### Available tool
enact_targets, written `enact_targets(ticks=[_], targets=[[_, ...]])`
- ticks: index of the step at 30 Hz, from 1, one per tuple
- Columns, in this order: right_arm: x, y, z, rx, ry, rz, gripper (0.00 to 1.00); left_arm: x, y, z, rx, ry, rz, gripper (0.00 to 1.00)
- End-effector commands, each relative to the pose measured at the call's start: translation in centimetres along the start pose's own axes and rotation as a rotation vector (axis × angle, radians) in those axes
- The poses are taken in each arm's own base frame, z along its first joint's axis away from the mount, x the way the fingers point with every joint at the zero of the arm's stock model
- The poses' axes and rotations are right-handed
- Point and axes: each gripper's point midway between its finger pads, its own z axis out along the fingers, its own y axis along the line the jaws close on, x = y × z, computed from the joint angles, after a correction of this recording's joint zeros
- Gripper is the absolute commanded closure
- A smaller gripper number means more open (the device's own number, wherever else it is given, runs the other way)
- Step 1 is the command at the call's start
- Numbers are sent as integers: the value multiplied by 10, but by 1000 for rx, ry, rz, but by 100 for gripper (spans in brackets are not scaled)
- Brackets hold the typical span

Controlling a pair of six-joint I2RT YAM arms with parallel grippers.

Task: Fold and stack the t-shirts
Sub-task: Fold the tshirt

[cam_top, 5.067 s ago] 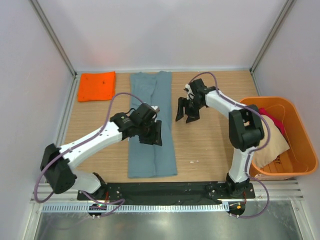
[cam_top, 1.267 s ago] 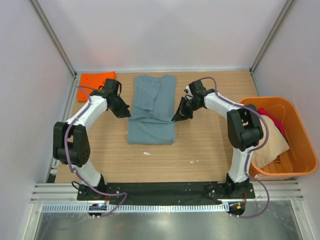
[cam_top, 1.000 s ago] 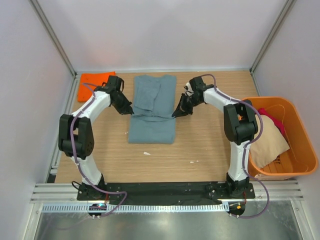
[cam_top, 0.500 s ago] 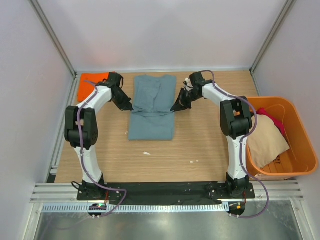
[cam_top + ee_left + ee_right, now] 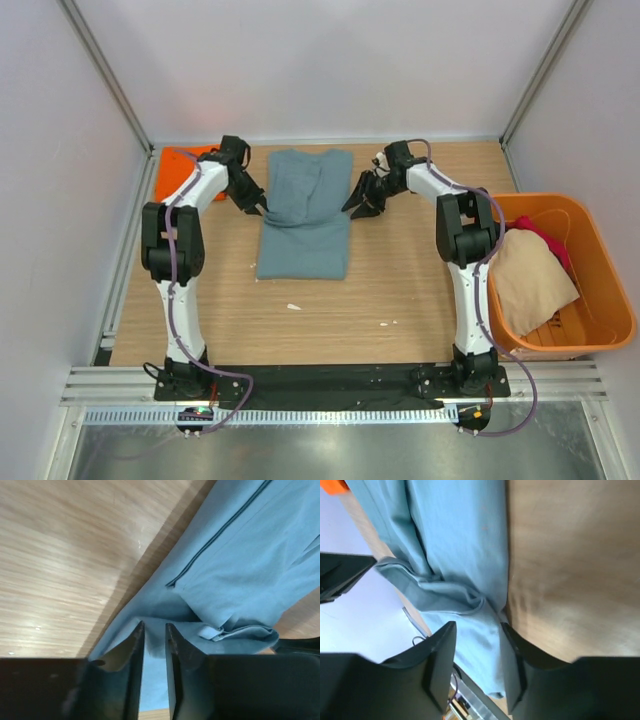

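Observation:
A grey-blue t-shirt (image 5: 305, 215) (image 5: 240, 570) (image 5: 455, 545) lies folded into a rectangle at the back middle of the table. Its near end is doubled back toward the far half. My left gripper (image 5: 258, 208) (image 5: 155, 626) sits low at the shirt's left edge, jaws a narrow gap apart over the cloth. At the shirt's right edge my right gripper (image 5: 353, 210) (image 5: 477, 626) stands open, wider, with the cloth beneath its fingers. A folded orange t-shirt (image 5: 178, 168) lies at the back left, partly hidden by my left arm.
An orange plastic tub (image 5: 600, 330) at the right edge holds a beige shirt (image 5: 530, 280) and a red one (image 5: 548, 240). Two small white scraps (image 5: 293, 306) lie on the wood in front of the shirt. Walls close the back and sides.
Both grippers moved toward the back, then went from shut to parted, letting go of the cloth. The shirt lies flatter.

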Motion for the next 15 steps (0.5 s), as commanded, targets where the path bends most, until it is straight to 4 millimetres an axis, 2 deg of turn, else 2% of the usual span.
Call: enact_targets(ticks=[1, 2, 3, 4, 5, 6, 8, 9, 10, 11, 12, 13, 14, 15], targets=[[-45, 18, -17, -67, -104, -33, 52, -36, -8, -31, -5, -125, 80, 72], [-57, 27, -26, -70, -132, -56, 50, -47, -16, -47, 7, -167, 103, 72], [-60, 30, -33, -52, -143, -99, 47, -51, -10, -56, -28, -192, 141, 69], [-52, 28, -39, -7, -119, -94, 47, -53, -12, -65, -25, -209, 167, 68], [-55, 34, -48, 32, -147, -129, 46, -54, -17, -82, -5, -234, 186, 66], [-46, 45, -60, 50, -150, -187, 46, -51, -13, -87, -9, -235, 220, 66], [-25, 54, -68, 67, -132, -218, 46, -36, -21, -98, 63, -216, 264, 66], [-4, 41, -58, 89, -86, -198, 45, -19, -24, -102, 99, -206, 302, 67], [8, 63, -67, 61, -116, -247, 45, -8, -28, -105, 141, -192, 345, 67], [18, 64, -64, 63, -116, -247, 45, 10, -34, -104, 198, -147, 366, 69], [37, 47, -53, 83, -76, -207, 45, 21, -48, -111, 275, -153, 391, 76], [44, 65, -56, 39, -104, -228, 46, 40, -41, -96, 291, -94, 369, 80], [60, 49, -48, 56, -70, -196, 46, 55, -49, -96, 357, -55, 375, 82], [65, 45, -47, 65, -74, -190, 46, 62, -60, -97, 403, -65, 390, 83]])
